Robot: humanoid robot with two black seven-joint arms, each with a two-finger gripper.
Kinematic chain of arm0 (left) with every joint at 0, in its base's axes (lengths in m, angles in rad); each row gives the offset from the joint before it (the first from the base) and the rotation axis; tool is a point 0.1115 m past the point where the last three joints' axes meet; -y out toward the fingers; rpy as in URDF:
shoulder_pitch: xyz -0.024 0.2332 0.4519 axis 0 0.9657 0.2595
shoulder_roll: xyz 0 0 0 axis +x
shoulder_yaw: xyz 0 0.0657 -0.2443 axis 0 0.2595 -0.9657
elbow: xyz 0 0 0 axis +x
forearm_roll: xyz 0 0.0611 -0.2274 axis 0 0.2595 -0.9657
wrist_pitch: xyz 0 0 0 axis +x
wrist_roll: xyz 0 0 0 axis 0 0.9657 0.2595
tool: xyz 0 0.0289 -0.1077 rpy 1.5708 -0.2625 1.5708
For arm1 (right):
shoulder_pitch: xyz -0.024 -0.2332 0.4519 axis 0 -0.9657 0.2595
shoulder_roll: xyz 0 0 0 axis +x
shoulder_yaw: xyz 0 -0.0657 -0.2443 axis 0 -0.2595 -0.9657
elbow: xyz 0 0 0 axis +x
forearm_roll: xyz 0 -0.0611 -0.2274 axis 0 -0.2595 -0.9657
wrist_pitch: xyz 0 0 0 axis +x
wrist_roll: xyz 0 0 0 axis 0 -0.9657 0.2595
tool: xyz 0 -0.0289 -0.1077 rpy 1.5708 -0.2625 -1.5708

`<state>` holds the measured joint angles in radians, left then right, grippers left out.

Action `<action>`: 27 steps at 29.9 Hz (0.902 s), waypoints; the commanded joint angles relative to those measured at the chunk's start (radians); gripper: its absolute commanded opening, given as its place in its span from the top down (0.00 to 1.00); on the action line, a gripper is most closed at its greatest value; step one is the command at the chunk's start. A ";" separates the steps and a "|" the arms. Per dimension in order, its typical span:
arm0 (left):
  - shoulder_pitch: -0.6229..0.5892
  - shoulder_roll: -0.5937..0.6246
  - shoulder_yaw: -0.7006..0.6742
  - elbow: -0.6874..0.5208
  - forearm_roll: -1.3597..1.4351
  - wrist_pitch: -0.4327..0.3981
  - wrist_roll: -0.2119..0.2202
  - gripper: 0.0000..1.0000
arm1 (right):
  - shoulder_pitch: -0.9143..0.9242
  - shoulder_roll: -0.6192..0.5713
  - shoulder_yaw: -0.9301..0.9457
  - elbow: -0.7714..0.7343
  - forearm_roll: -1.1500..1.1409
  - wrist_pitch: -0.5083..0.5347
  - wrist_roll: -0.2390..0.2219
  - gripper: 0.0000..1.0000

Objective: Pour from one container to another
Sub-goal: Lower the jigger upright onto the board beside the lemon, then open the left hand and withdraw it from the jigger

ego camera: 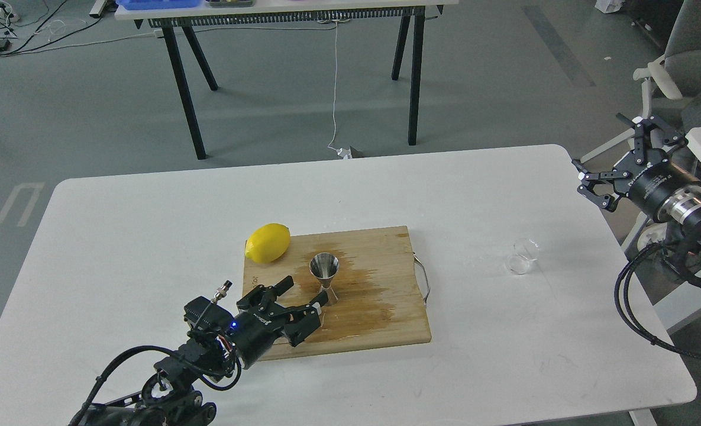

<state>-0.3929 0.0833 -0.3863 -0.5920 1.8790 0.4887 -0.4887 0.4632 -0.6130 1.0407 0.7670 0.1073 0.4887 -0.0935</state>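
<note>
The shiny steel hourglass jigger (324, 277) stands upright on the wooden cutting board (380, 296), the left gripper (307, 300) spread open just beside it, empty. The small clear glass cup (523, 255) sits far right on the white table (149, 236); the right gripper (613, 167) hangs open beyond the table's right edge, holding nothing.

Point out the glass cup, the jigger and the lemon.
glass cup (523, 257), head view, on its clear side wall.
jigger (324, 267), head view, inside its upper cone.
lemon (268, 242), head view, middle of its yellow skin.

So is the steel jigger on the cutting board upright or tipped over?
Upright. The jigger stands on its narrower lower cone on the cutting board, open mouth facing up, just past the left gripper.
</note>
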 commanded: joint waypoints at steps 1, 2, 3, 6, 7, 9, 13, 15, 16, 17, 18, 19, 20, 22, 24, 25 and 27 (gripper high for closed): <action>0.009 0.061 -0.009 -0.055 -0.021 0.000 0.000 0.08 | 0.000 -0.001 0.004 0.003 0.000 0.000 0.005 0.01; 0.006 0.106 -0.019 -0.101 -0.056 0.000 0.000 0.10 | -0.001 -0.001 0.009 0.006 0.000 0.000 0.015 0.01; 0.003 0.146 -0.028 -0.142 -0.104 0.000 0.000 0.10 | -0.003 -0.001 0.016 0.006 0.000 0.000 0.032 0.01; -0.027 0.288 -0.040 -0.271 -0.295 0.000 0.000 0.10 | -0.011 -0.002 0.033 0.006 0.000 0.000 0.060 0.01; -0.050 0.347 -0.042 -0.311 -0.373 0.000 0.000 0.10 | -0.011 -0.002 0.035 0.006 0.000 0.000 0.060 0.01; -0.093 0.436 -0.045 -0.359 -0.507 0.000 0.000 0.10 | -0.011 -0.001 0.036 0.006 0.000 0.000 0.061 0.01; -0.165 0.524 -0.066 -0.365 -0.734 0.000 0.000 0.09 | -0.012 0.009 0.033 0.006 -0.001 0.000 0.061 0.01; -0.178 0.549 -0.086 -0.365 -0.812 0.000 0.000 0.09 | -0.012 0.021 0.029 0.006 -0.001 0.000 0.061 0.01; -0.178 0.561 -0.101 -0.364 -0.855 -0.080 0.000 0.08 | -0.012 0.024 0.027 0.006 -0.001 0.000 0.061 0.01; -0.178 0.573 -0.117 -0.361 -0.898 -0.220 0.000 0.08 | -0.012 0.024 0.024 0.006 -0.001 0.000 0.061 0.01; -0.178 0.584 -0.126 -0.358 -0.931 -0.340 0.000 0.07 | -0.014 0.024 0.019 0.006 -0.001 0.000 0.061 0.01; -0.178 0.595 -0.131 -0.353 -0.955 -0.457 0.000 0.07 | -0.014 0.025 0.018 0.008 -0.001 0.000 0.061 0.01; -0.176 0.611 -0.132 -0.345 -0.981 -0.584 0.000 0.06 | -0.014 0.030 0.016 0.008 -0.001 0.000 0.061 0.01; -0.176 0.644 -0.132 -0.310 -1.009 -0.814 0.000 0.05 | -0.014 0.032 0.012 0.009 -0.003 0.000 0.061 0.01; -0.176 0.665 -0.134 -0.270 -1.017 -0.977 0.000 0.03 | -0.015 0.032 0.006 0.014 -0.009 0.000 0.061 0.01; -0.178 0.671 -0.140 -0.246 -1.018 -0.977 0.000 0.03 | -0.014 0.032 -0.005 0.018 -0.014 0.000 0.061 0.01; -0.178 0.675 -0.176 -0.230 -1.028 -0.977 0.000 0.02 | -0.012 0.032 -0.021 0.034 -0.017 0.000 0.069 0.01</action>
<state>-0.5692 0.7454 -0.5252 -0.8558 0.8652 -0.4398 -0.4886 0.4486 -0.5817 1.0391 0.7829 0.0963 0.4887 -0.0321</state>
